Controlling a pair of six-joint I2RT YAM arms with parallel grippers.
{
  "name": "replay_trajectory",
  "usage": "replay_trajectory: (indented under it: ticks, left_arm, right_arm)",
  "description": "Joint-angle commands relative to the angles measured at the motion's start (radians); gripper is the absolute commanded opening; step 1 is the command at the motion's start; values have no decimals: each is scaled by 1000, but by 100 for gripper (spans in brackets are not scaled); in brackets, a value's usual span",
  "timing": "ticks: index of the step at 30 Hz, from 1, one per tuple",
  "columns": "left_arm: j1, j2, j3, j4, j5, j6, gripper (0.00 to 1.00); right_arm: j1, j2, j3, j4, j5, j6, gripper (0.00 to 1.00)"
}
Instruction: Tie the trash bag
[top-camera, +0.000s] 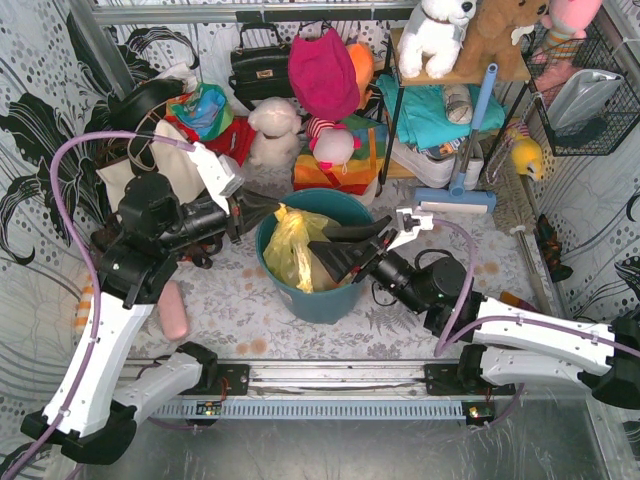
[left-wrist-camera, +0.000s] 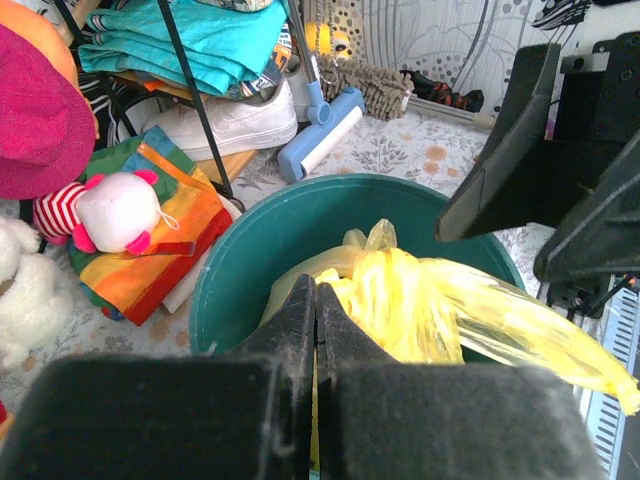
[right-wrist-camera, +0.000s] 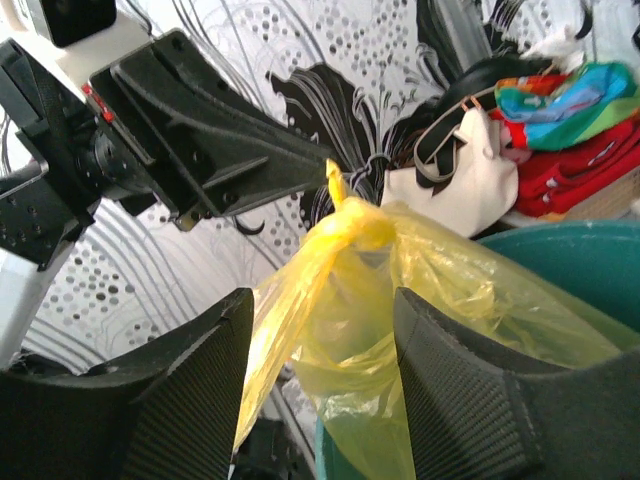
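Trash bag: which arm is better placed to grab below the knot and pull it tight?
Right, probably. The right gripper has open jaws straddling the trash bag just under the knot; the left gripper is shut, pinching the tail above it.

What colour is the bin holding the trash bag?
Teal; the bin shows best in the left wrist view.

Floral monochrome walls (top-camera: 30, 150), flowered floor (top-camera: 240, 312), cluttered wooden shelf (top-camera: 462, 76).

Teal bin (top-camera: 325, 300) on floral table (top-camera: 230, 310)
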Motion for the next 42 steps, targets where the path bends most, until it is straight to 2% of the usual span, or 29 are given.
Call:
replay_trajectory:
  ticks: [1, 6, 13, 18, 21, 23, 28, 29, 31, 32, 42]
  left_arm:
    - [-1, -16, -18, 95, -38, -23, 0]
    - [0, -27, -31, 136, -75, -38, 0]
    - [-1, -54, -70, 225, -145, -84, 0]
    - [1, -66, -95, 279, -174, -111, 0]
    - [0, -66, -104, 301, -188, -122, 0]
    - [-1, -64, -109, 311, -189, -127, 0]
    - [0, -60, -113, 322, -181, -133, 0]
    - [-1, -58, -112, 324, -179, -134, 0]
    - [0, -59, -114, 327, -164, -137, 0]
    - [0, -56, -112, 327, -155, -137, 0]
    - [0, -50, -122, 333, -104, -140, 0]
  right_arm:
    - [4, -1, 68, -161, -90, 85, 59]
    - [4, 26, 118, -241, -161, 89, 61]
    - [4, 29, 129, -320, -189, 105, 45]
    - [4, 22, 135, -373, -197, 106, 46]
    - [4, 26, 144, -385, -212, 99, 58]
    - [4, 27, 150, -395, -216, 98, 60]
    - [4, 25, 151, -397, -212, 97, 47]
    - [4, 23, 150, -396, -210, 97, 48]
    - [4, 22, 148, -389, -210, 91, 61]
    - [4, 23, 152, -387, -207, 89, 64]
    - [4, 74, 199, -353, -251, 69, 67]
